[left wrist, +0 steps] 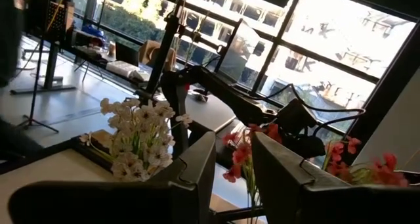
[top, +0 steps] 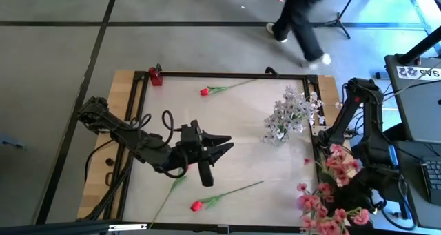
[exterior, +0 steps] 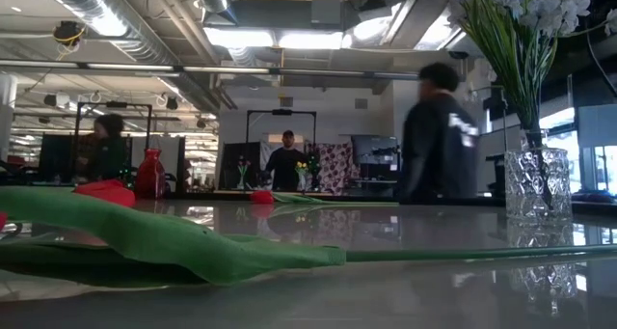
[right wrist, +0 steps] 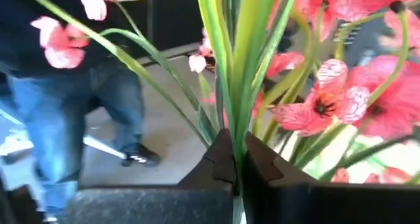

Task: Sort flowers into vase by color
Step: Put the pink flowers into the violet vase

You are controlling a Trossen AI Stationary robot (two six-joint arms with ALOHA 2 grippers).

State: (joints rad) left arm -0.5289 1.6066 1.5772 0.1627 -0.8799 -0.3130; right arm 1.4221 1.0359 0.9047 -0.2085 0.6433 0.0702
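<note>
I'm seeing my left gripper (top: 219, 149) hanging half-open, grasping nothing, a red flower (top: 198, 205) lying on the table just beside it. My right gripper (right wrist: 234, 163) is clenching pink flower stems (right wrist: 230, 66) at the table's right edge.

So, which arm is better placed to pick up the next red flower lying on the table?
The left one, probably. The left pincer hangs over the table's middle, open and empty, near the red flower at the front edge. The right pincer is shut on pink flowers at the table's right side.
</note>
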